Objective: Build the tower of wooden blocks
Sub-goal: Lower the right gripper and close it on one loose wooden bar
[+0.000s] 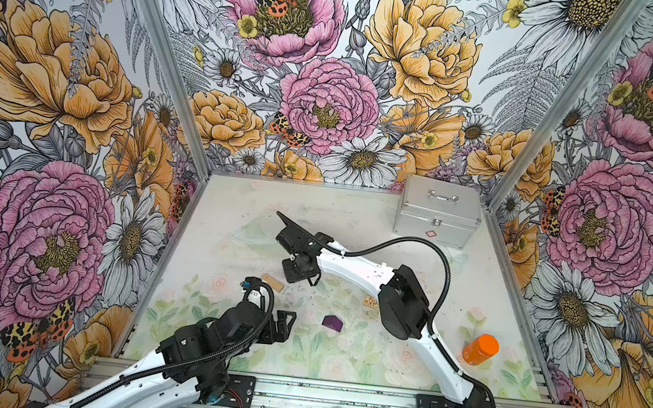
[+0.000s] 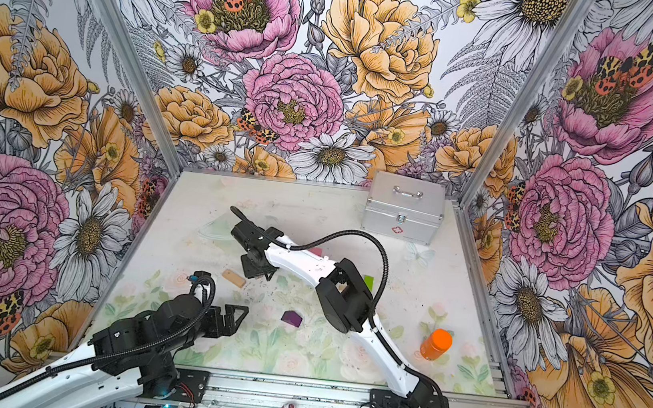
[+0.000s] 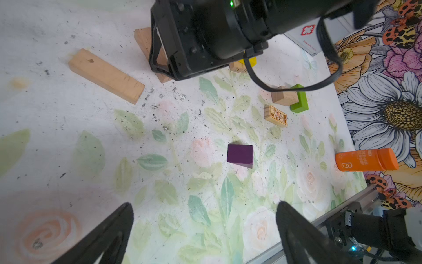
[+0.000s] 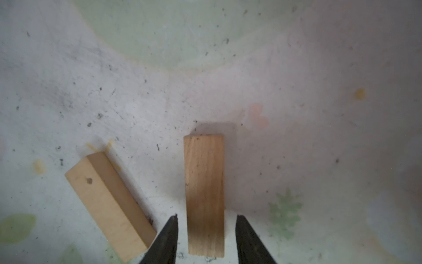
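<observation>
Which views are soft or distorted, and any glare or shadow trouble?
Right wrist view: soft all over, specks on the mat smeared; the tan plank is readable, with a dim shadow at its far end. Left wrist view: sharp on the purple block, flat light, no glare. In both top views: wide-angle bend, the frame post leans outward; lighting even.
</observation>
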You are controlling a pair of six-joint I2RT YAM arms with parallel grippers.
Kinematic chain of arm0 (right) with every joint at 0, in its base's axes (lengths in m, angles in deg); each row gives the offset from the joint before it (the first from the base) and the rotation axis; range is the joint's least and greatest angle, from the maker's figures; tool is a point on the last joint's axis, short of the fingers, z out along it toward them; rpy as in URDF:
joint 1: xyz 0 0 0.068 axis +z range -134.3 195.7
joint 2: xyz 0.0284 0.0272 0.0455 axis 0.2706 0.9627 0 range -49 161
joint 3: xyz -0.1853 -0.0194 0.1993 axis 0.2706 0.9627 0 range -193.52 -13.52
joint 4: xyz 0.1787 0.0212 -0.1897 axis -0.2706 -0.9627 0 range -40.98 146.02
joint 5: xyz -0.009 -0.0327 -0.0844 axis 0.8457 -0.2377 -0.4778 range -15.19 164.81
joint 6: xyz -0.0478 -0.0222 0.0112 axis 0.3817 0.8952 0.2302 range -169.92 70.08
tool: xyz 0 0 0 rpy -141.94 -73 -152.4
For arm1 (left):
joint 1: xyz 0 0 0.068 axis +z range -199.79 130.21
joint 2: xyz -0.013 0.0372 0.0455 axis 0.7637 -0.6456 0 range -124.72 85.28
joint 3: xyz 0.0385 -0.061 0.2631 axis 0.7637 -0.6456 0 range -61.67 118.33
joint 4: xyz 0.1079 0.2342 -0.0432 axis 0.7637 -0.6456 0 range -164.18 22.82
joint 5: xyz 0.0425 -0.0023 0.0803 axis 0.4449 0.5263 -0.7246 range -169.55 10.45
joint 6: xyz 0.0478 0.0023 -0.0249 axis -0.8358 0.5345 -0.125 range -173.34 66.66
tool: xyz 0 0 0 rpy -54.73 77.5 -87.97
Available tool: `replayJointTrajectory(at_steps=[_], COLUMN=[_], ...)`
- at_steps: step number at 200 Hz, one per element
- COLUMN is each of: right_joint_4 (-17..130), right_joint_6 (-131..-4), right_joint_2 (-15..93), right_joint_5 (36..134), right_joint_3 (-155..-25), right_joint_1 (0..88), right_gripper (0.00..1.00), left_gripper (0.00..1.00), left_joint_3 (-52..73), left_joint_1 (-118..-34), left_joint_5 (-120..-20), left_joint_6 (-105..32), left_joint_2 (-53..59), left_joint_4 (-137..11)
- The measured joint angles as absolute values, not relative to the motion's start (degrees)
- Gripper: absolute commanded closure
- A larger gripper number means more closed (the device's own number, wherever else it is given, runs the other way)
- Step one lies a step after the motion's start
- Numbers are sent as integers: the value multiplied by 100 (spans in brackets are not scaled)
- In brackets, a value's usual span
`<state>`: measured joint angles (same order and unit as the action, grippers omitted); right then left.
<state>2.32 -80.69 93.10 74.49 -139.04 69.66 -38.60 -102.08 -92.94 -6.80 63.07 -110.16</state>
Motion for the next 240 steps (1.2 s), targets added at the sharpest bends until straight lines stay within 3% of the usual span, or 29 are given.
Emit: replayJointTrajectory(at_steps=[24,76,93,119,240], right_joint_4=[95,-47,-60,-91,-139], right_joint_6=[-8069,-8082,-8071,-8078,-7984], right_joint_2=[9400,9494,9502,9518,9625], right_joint_5=[7428,7347,7325,7314,7318], right_joint_3=[-14037,-14336,-14387,-14430,-14627], right_joint_1=[6966,6966,6966,6966,6966], right_gripper=[58,75,75,65,61], left_gripper=[1,1,1,1,1], left_joint_3=[-3860,-3860,-3860,-3860,-3860], left_joint_1=[-10208,-10208,-10208,-10208,-10208], left_joint_5=[-9294,-9296,-9294,-9294,-9296], left_joint_6=[-678,-680,-680,-680,-680], left_joint_2=[6307,6322,6324,6324,6324], left_joint_4=[-11016,-11016,-11016,-11016,-11016])
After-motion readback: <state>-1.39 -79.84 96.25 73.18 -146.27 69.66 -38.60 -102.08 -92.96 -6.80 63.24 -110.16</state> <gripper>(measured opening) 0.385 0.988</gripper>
